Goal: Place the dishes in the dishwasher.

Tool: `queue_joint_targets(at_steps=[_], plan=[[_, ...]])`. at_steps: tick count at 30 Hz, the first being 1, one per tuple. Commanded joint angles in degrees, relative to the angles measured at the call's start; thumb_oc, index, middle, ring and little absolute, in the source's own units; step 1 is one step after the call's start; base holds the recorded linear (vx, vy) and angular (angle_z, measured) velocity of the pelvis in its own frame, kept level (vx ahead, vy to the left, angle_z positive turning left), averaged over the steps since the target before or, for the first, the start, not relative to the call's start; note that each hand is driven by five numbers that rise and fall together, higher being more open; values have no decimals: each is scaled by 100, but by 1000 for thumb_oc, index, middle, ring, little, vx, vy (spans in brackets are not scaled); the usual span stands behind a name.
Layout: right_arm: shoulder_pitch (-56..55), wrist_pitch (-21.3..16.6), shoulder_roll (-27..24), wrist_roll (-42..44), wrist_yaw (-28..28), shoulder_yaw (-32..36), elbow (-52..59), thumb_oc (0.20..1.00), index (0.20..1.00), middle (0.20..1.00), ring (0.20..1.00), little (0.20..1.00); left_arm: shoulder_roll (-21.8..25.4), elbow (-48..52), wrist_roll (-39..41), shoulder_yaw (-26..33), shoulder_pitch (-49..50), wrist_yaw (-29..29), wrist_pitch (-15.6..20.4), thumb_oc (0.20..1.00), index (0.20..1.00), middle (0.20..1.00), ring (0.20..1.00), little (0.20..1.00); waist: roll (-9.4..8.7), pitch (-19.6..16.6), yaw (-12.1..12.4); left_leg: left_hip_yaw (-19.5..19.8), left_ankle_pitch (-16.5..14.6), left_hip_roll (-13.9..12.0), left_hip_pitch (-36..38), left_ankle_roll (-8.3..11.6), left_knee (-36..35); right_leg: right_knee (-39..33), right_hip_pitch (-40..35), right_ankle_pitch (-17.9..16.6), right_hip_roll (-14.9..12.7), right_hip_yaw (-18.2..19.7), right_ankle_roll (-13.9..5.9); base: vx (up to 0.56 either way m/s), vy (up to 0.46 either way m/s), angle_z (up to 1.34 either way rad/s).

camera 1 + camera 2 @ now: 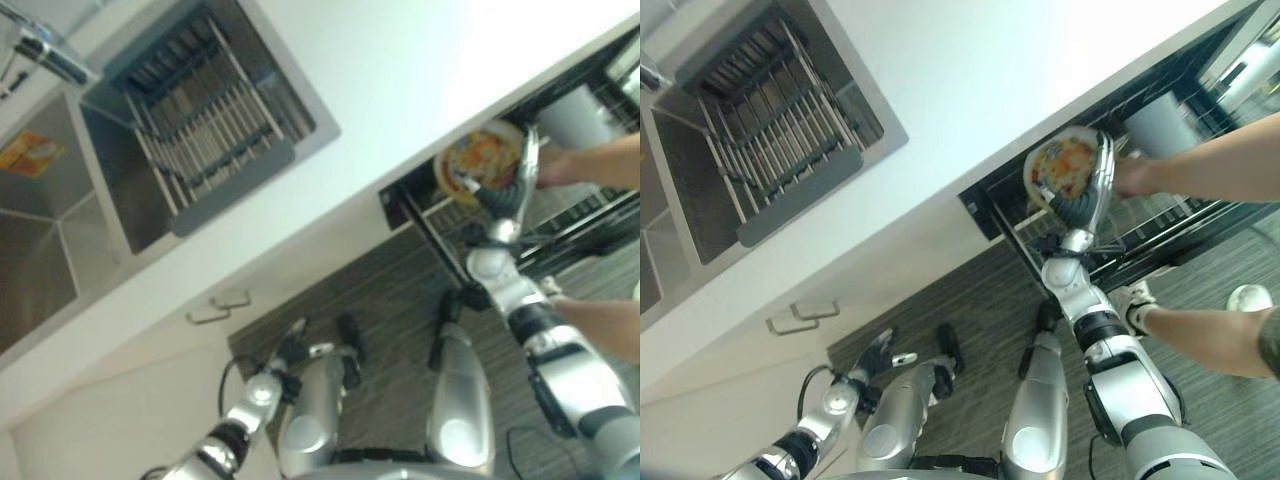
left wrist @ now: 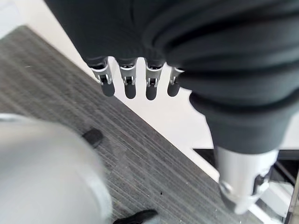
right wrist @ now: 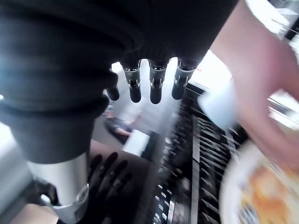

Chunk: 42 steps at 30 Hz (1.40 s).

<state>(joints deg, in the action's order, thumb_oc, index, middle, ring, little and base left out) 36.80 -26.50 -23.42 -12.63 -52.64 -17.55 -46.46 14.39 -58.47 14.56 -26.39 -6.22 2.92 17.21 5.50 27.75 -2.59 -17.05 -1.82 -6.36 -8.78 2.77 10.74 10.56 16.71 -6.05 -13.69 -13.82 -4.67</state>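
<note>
A plate (image 1: 1062, 165) with an orange and yellow pattern hangs upright at the mouth of the open dishwasher (image 1: 1160, 230). A person's hand (image 1: 1135, 175) grips its far edge, seen close in the right wrist view (image 3: 261, 93) above the plate (image 3: 261, 196). My right hand (image 1: 1080, 208) is raised beside the plate, clear of it, fingers (image 3: 156, 88) straight and thumb apart, not curled round it. Down by the floor, my left hand (image 1: 880, 352) hangs open, with its fingers (image 2: 131, 84) straight and holding nothing.
The white counter (image 1: 400, 80) runs across above the dishwasher. A sink holds a grey dish rack (image 1: 200, 120), with a faucet (image 1: 50, 55) and an orange item (image 1: 30, 152) in the basin beside it. A person's leg and shoes (image 1: 1135, 300) stand by the dishwasher door.
</note>
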Motion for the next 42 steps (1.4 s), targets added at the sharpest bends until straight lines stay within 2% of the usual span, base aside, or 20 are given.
queue_joint_targets(at_steps=[1, 2, 4, 7, 9, 11, 12, 13, 14, 15, 18, 21, 23, 26, 27, 28, 33, 35, 39, 42], plan=[[-114, -125, -163, 262, -197, 125, 327, 1000, 1000, 1000, 1000, 1000, 24, -9, -223, -138, 206, -153, -15, 1000, 1000, 1000, 1000, 1000, 21, -120, 19, 142, -434, -170, 72, 76, 183, 785, -330, 1270, -214, 252, -258, 153, -60, -7], [-259, -154, -108, 444, -137, 117, 391, 1000, 1000, 1000, 1000, 1000, 12, -63, -237, -84, 267, -147, -72, 1000, 1000, 1000, 1000, 1000, -24, -199, 8, 130, -447, -184, 170, 70, 148, 726, -447, 1279, -193, 247, -249, 153, -41, -7], [-814, -471, 96, 786, 60, 156, 635, 1000, 1000, 1000, 1000, 1000, -36, -178, -466, 101, 467, 14, -123, 1000, 1000, 1000, 1000, 1000, -161, -478, -40, 84, -447, -196, 474, 51, -3, 488, -801, 1273, -103, 251, -246, 186, -48, -16], [-1431, -713, 239, 1144, 501, 102, 967, 1000, 1000, 1000, 1000, 1000, -125, -170, -453, 215, 755, -351, -439, 1000, 1000, 1000, 1000, 1000, -298, -918, -107, 39, -418, -250, 829, 32, -194, 242, -1195, 1276, 7, 259, -242, 206, -33, -13], [-1820, -725, 365, 1624, 1188, 27, 1212, 1000, 1000, 1000, 1000, 1000, -248, -276, -279, 402, 836, -544, -913, 1000, 1000, 1000, 1000, 1000, -375, -1254, -173, 7, -402, -253, 1094, -3, -338, 120, -1427, 1259, 83, 289, -243, 194, -14, -19], [-1978, -688, 377, 1894, 1560, -12, 1323, 1000, 1000, 1000, 1000, 1000, -266, -335, -194, 497, 839, -721, -1068, 1000, 1000, 1000, 1000, 1000, -412, -1374, -223, -19, -406, -260, 1213, -13, -413, 61, -1520, 1251, 111, 311, -256, 92, -10, -22], [-2127, -730, 390, 2291, 2138, -25, 1432, 1000, 1000, 1000, 1000, 1000, -283, -399, -120, 595, 840, -1034, -1169, 1000, 1000, 1000, 1000, 1000, -441, -1472, -287, -53, -404, -274, 1308, -18, -479, 14, -1592, 1248, 138, 339, -270, 56, -1, -15], [-2460, -614, 376, 2987, 3499, -72, 1864, 1000, 1000, 1000, 1000, 1000, -277, -423, -38, 725, 845, -1524, -1305, 1000, 1000, 1000, 1000, 1000, -483, -1623, -421, -120, -363, -295, 1474, -11, -669, -82, -1713, 1245, 187, 380, -302, 43, 1, -8], [-2504, -579, 366, 3074, 3628, -78, 1914, 1000, 1000, 1000, 1000, 1000, -275, -425, -27, 735, 847, -1546, -1311, 1000, 1000, 1000, 1000, 1000, -485, -1635, -435, -124, -356, -296, 1485, -10, -686, -96, -1725, 1242, 191, 385, -306, 19, 4, -10], [-2701, -415, 341, 3389, 4211, -97, 2125, 1000, 1000, 1000, 1000, 1000, -260, -402, 75, 794, 856, -1621, -1335, 1000, 1000, 1000, 1000, 1000, -499, -1689, -501, -151, -321, -305, 1534, 1, -774, -149, -1762, 1229, 206, 403, -324, -11, 0, -14], [-3103, -143, 249, 3852, 5201, -70, 2582, 1000, 1000, 1000, 1000, 1000, -216, -364, 205, 954, 893, -1833, -1416, 1000, 1000, 1000, 1000, 1000, -533, -1811, -623, -187, -237, -313, 1631, 45, -970, -351, -1861, 1150, 229, 430, -372, -18, -8, -21], [-3343, 4, 111, 4088, 5741, -45, 2818, 1000, 1000, 1000, 1000, 1000, -160, -407, 68, 1028, 932, -1959, -1444, 1000, 1000, 1000, 1000, 1000, -555, -1896, -676, -224, -163, -318, 1684, 103, -1132, -625, -1930, 1012, 223, 395, -423, -4, -6, -3], [-3428, 74, 75, 4222, 5994, -3, 2895, 1000, 1000, 1000, 1000, 1000, -147, -454, 34, 1043, 980, -2024, -1444, 1000, 1000, 1000, 1000, 1000, -560, -1933, -698, -235, -117, -318, 1713, 147, -1225, -793, -1964, 924, 228, 374, -450, 0, 0, 0], [-3534, 212, 95, 4460, 6335, 44, 2942, 1000, 1000, 1000, 1000, 1000, -140, -577, -22, 1098, 1038, -2039, -1678, 1000, 1000, 1000, 1000, 1000, -560, -1995, -710, -238, -97, -306, 1724, 176, -1299, -874, -1989, 896, 244, 369, -476, 13, -5, 0], [-3580, 411, 72, 4537, 6396, 61, 3073, 1000, 1000, 1000, 1000, 1000, -138, -634, -95, 1128, 1084, -2139, -1684, 1000, 1000, 1000, 1000, 1000, -569, -2020, -706, -247, -108, -314, 1697, 173, -1269, -867, -1981, 908, 238, 357, -472, 36, -23, 0], [-3634, 436, 81, 4578, 6486, 86, 3150, 1000, 1000, 1000, 1000, 1000, -147, -667, -54, 1131, 1104, -2209, -1788, 1000, 1000, 1000, 1000, 1000, -572, -2033, -715, -244, -126, -309, 1689, 162, -1261, -873, -1986, 917, 239, 356, -467, 33, -21, 0], [-3706, 496, 82, 4532, 6287, 205, 3503, 1000, 1000, 1000, 1000, 1000, -198, -849, -95, 1170, 1160, -2268, -2391, 1000, 1000, 1000, 1000, 1000, -582, -2148, -693, -200, -169, -256, 1708, 132, -1305, -925, -2076, 959, 248, 270, -473, 52, -7, 1], [-3694, 646, 66, 4495, 6233, 211, 3642, 1000, 1000, 1000, 1000, 1000, -181, -934, 30, 1222, 1135, -2297, -2731, 1000, 1000, 1000, 1000, 1000, -570, -2212, -672, -200, -159, -253, 1701, 143, -1338, -981, -2096, 942, 237, 210, -478, 51, 17, 5], [-3702, 761, 71, 4482, 6205, 214, 3786, 1000, 1000, 1000, 1000, 1000, -207, -1030, 132, 1296, 1138, -2298, -2810, 1000, 1000, 1000, 1000, 1000, -570, -2284, -623, -188, -150, -261, 1679, 164, -1352, -1053, -2144, 922, 202, 95, -497, 46, 14, 1], [-3683, 602, 57, 4261, 6157, 190, 3886, 1000, 1000, 1000, 1000, 1000, -220, -1035, 138, 1311, 1124, -2294, -2828, 1000, 1000, 1000, 1000, 1000, -574, -2307, -581, -156, -146, -258, 1663, 162, -1356, -1060, -2162, 925, 193, 38, -502, 3, 1, 1]])
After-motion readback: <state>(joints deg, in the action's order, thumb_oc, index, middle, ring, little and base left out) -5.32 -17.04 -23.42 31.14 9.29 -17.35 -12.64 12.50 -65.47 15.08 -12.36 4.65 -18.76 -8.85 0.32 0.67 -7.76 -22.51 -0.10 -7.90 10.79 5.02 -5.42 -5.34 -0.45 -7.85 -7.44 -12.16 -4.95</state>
